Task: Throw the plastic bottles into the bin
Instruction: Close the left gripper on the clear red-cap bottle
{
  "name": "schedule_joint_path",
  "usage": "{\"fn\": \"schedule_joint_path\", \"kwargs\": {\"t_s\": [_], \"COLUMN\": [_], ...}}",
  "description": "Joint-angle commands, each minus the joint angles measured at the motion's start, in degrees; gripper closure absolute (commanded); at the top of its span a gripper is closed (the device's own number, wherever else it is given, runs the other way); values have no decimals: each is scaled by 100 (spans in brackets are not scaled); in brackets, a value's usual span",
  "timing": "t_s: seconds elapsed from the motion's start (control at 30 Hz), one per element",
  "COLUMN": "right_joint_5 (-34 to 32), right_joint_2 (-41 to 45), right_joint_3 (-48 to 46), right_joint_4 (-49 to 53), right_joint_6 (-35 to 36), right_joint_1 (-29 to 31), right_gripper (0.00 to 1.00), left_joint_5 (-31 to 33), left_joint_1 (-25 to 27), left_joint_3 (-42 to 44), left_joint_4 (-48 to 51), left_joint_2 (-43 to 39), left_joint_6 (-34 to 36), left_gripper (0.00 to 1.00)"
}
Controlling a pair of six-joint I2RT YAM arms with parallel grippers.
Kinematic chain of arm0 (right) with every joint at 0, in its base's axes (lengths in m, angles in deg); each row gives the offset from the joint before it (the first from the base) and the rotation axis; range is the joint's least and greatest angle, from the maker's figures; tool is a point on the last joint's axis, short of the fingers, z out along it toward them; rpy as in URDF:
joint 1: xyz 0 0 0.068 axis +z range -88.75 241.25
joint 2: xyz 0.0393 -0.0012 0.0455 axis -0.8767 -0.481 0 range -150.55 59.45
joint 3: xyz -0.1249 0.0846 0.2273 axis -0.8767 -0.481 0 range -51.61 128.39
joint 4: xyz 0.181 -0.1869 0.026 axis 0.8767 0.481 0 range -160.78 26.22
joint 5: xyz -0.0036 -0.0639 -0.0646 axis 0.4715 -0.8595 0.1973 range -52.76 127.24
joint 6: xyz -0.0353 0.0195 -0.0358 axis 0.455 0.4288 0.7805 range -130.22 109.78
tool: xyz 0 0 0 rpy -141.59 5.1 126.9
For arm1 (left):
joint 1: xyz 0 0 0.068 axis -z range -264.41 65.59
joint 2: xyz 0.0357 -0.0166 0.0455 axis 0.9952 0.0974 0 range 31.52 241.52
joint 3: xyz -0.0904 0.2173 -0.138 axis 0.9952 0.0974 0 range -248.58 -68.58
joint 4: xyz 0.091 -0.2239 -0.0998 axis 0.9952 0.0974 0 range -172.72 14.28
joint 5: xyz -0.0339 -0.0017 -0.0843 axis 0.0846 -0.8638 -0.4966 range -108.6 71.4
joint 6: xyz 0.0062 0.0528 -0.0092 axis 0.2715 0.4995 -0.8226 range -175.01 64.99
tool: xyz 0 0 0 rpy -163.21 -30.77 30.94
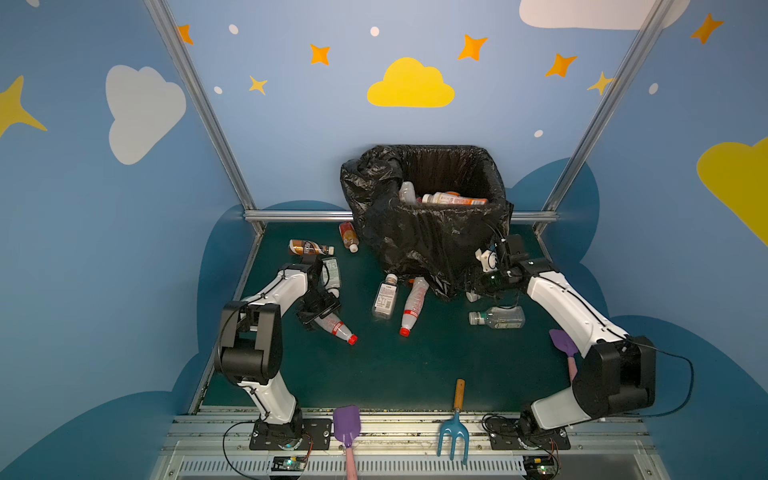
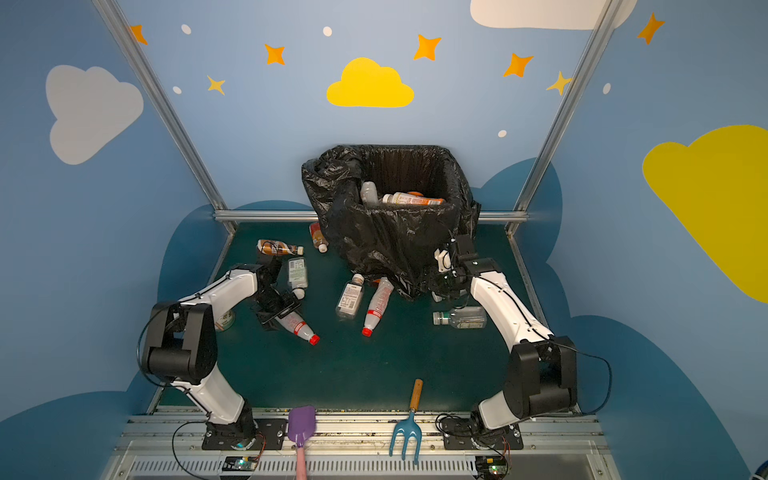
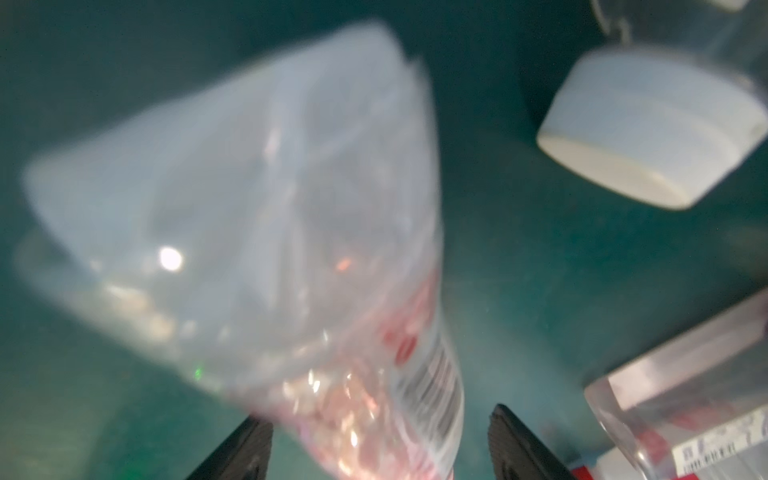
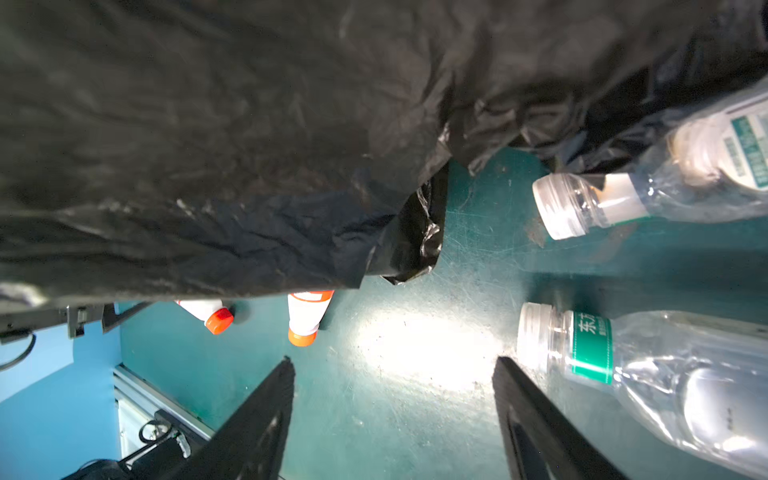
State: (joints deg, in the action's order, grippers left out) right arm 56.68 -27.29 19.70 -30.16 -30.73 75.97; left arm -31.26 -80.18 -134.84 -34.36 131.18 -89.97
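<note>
Left gripper [image 3: 382, 413]: jaws part open, straddling red-label bottle [image 1: 338, 329] across its label. A gap shows at one finger [image 3: 515, 440], so not clamped. Bottle lies on mat [image 1: 415, 365], cap toward 4 o'clock, at 8 o'clock from bin [image 1: 415, 243].

Right gripper [image 4: 393, 359]: jaws apart, empty, over bare mat at bin's 5 o'clock corner. Green-label bottle [image 4: 648, 374] just beside it.

A few bottles [image 1: 455, 199] sit in bin. Others lie loose from its 5 to 9 o'clock.

Step, as I read it: left pick. Next calls for a soft squeeze, since the thin wall may buckle or slip, then lift, carry toward 1 o'clock, clear rim, release.
</note>
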Motion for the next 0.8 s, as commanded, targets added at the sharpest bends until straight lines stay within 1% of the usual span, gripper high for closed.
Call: {"fn": "schedule_joint_path", "kwargs": {"t_s": [0.0, 0.1, 0.23, 0.33, 0.4, 0.47, 0.67, 0.77], "right_joint_5": [77, 77, 95, 95, 95, 95, 69, 43], "right_joint_2": [-134, -218, -316, -385, -426, -457, -563, -548], "right_joint_3": [245, 350, 452, 536, 579, 618, 704, 695], "right_joint_4": [239, 301, 357, 390, 412, 424, 467, 444], "right_joint_6": [192, 233, 250, 266, 258, 242, 197, 129], "right_joint_1": [-21, -37, -47, -61, -64, -65, -73, -74], "right_gripper": [26, 26, 26, 26, 26, 26, 26, 26], "left_joint_5": [242, 234, 178, 190, 206, 216, 226, 197], "left_joint_1": [-19, -18, -18, -19, -23, -18, -34, -49], "left_joint_3": [-182, -270, -382, -462, -523, -562, -701, -806], "left_joint_4": [-210, -264, -310, -288, -274, -279, -236, -140], "left_joint_2": [226, 448, 636, 703, 728, 739, 685, 589], "left_joint_6": [-39, -25, 7, 61, 101, 145, 259, 322], "left_gripper": [21, 22, 32, 34, 38, 45, 53, 54]}}
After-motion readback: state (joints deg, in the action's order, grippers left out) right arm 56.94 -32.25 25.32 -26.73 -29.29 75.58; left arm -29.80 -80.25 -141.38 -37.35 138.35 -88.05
